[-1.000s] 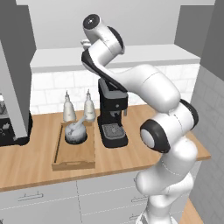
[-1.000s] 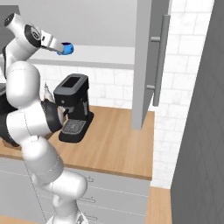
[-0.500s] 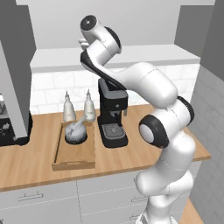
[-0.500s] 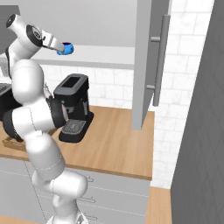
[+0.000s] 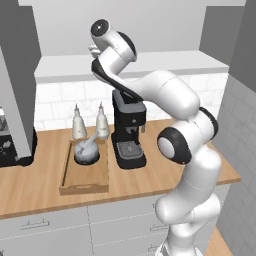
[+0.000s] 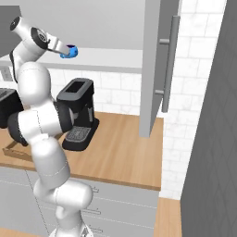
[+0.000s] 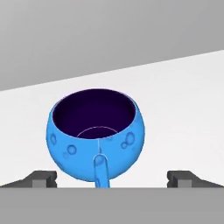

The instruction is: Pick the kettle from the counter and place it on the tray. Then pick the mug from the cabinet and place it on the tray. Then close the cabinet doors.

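Observation:
The blue mug (image 7: 95,135) stands upright on the pale shelf (image 7: 183,100) of the cabinet, its handle turned toward the hand. My gripper (image 7: 113,178) is open, one fingertip (image 7: 43,178) on each side of the mug and apart from it. In the right base view the gripper (image 6: 63,50) reaches up to the mug (image 6: 71,51) at the shelf's front. The kettle (image 5: 86,152) sits in the wooden tray (image 5: 85,184) on the counter (image 5: 160,175). The cabinet doors (image 6: 155,65) stand open, and a second grey panel (image 5: 17,80) hangs at the left.
A black coffee machine (image 5: 128,127) stands right of the tray, under my raised arm. Two slim pale bottles (image 5: 78,122) stand behind the tray. The open right door's bar handle (image 6: 169,60) juts over the counter's right end (image 6: 125,148). A dark appliance (image 5: 12,147) sits at the far left.
The hand has drawn a little closer to the mug while the arm's elbow shifted. The jaws stayed wide open. Mug, kettle and tray have not moved.

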